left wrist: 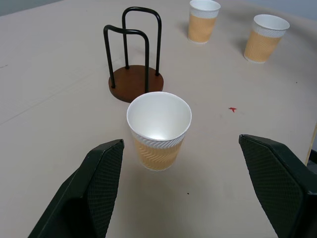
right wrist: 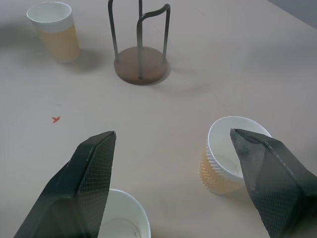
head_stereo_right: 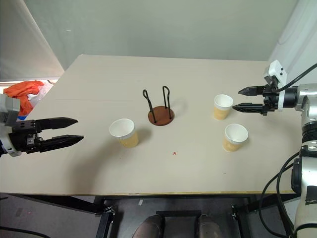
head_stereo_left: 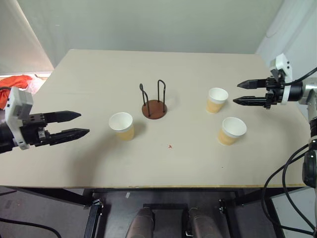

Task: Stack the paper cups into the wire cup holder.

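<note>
L claw (head_stereo_left: 74,124) released, black textured fingers spread, above matte beige table (head_stereo_left: 99,74). Ribbed tapered paper cup (head_stereo_left: 122,125) just ahead of it, upright. Wire cup holder (head_stereo_left: 154,102), brown disc w/ black loops, mid-table. Two more cups (head_stereo_left: 217,100) (head_stereo_left: 232,130) on the right; R claw (head_stereo_left: 238,92) released, beside the farther one.

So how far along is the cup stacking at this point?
Nothing is stacked yet: the wire cup holder stands empty, and all three paper cups stand upright on the table. The left claw is open and lined up on the left cup; the right claw is open beside the far right cup. The near right cup is untouched. All three cups remain to be placed.
</note>
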Tool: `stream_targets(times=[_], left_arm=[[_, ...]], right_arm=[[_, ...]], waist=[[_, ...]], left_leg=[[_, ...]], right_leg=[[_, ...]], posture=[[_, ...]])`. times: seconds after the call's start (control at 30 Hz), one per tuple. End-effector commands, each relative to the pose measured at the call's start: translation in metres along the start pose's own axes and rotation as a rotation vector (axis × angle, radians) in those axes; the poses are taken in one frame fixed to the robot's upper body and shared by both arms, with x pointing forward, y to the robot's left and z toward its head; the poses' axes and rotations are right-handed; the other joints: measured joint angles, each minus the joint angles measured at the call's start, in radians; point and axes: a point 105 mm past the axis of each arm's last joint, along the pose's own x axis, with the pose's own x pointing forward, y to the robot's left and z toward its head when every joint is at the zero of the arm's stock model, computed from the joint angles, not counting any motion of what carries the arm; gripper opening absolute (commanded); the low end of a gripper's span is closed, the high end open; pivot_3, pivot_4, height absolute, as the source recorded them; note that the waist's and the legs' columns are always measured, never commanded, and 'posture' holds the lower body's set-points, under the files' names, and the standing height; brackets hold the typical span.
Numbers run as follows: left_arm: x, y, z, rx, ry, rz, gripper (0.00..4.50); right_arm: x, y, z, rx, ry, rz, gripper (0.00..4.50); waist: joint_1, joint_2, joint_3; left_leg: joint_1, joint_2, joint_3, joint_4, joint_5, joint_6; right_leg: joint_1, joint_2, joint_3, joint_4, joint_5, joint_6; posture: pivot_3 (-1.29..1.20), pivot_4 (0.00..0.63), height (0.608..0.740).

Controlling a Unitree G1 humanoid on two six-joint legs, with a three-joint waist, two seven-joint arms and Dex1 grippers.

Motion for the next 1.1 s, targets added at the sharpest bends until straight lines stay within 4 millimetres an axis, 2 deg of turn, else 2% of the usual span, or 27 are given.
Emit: stream_targets(times=[0.03, 0.23, 0.43, 0.53, 0.67, 0.83, 0.9, 0.97, 1.1], left_arm=[[-0.001, 0.0, 0.009, 0.039, -0.006, -0.003, 4.06], [0.004, -0.004, 0.01, 0.048, -0.008, -0.017, 4.06], [0.025, 0.001, 0.039, 0.135, -0.085, 0.003, 4.06], [0.045, 0.005, 0.049, 0.18, -0.073, -0.006, 4.06], [0.071, 0.017, 0.049, 0.183, -0.022, -0.035, 4.06], [0.114, 0.031, 0.054, 0.186, 0.006, -0.044, 4.06], [0.125, 0.032, 0.055, 0.189, 0.009, -0.064, 4.06], [0.145, 0.033, 0.055, 0.188, 0.019, -0.074, 4.06], [0.18, 0.03, 0.056, 0.178, 0.032, -0.122, 4.06]], right_arm=[[-0.01, -0.002, 0.013, -0.04, -0.031, -0.019, 3.93], [-0.011, -0.001, 0.011, -0.037, -0.028, -0.018, 3.93], [-0.011, 0.001, 0.017, -0.048, -0.045, -0.011, 3.93], [-0.012, 0.014, 0.028, -0.085, -0.077, 0.028, 3.93], [-0.008, 0.037, 0.04, -0.119, -0.125, 0.054, 3.93], [-0.004, 0.061, 0.042, -0.116, -0.151, 0.044, 3.93], [-0.003, 0.067, 0.043, -0.11, -0.16, 0.041, 3.93], [0.0, 0.076, 0.046, -0.094, -0.187, 0.039, 3.93], [0.009, 0.096, 0.049, -0.067, -0.225, 0.035, 3.93]], waist=[[0.0, 0.0, 0.0], [0.0, 0.0, 0.0], [0.006, 0.0, 0.0], [0.01, 0.0, 0.0], [0.009, 0.0, 0.0], [0.011, 0.0, 0.0], [0.012, 0.0, 0.0], [0.012, 0.0, 0.0], [0.012, 0.0, 0.0]], left_leg=[[0.0, 0.0, 0.0, 0.0, 0.0, 0.0], [0.0, 0.0, 0.0, 0.0, 0.0, 0.0], [-0.001, 0.0, 0.0, 0.001, 0.0, 0.0], [-0.001, 0.0, 0.0, 0.001, 0.0, 0.0], [-0.001, -0.001, 0.001, 0.002, 0.0, 0.001], [-0.002, -0.001, 0.001, 0.003, 0.0, 0.001], [-0.004, -0.001, 0.001, 0.004, 0.001, 0.003], [-0.005, -0.002, 0.001, 0.005, 0.001, 0.004], [-0.007, -0.003, 0.001, 0.006, 0.003, 0.007]], right_leg=[[0.0, 0.0, 0.0, 0.0, 0.0, 0.0], [0.0, 0.0, 0.0, 0.0, 0.0, 0.0], [0.0, 0.0, 0.0, 0.0, 0.0, 0.001], [0.0, 0.0, 0.001, 0.0, 0.001, 0.002], [0.0, 0.0, 0.001, -0.001, 0.001, 0.005], [0.001, 0.0, 0.001, -0.002, 0.002, 0.01], [0.001, 0.0, 0.001, -0.003, 0.003, 0.012], [0.001, -0.001, 0.002, -0.005, 0.005, 0.016], [0.002, -0.001, 0.002, -0.01, 0.013, 0.03]], posture=[[0.0, 0.15, 0.74], [0.0, 0.15, 0.74], [0.0, 0.15, 0.74], [0.0, 0.15, 0.74], [0.0, 0.15, 0.74], [0.0, 0.15, 0.74], [0.0, 0.15, 0.74], [0.0, 0.15, 0.74], [0.0, 0.15, 0.74]])
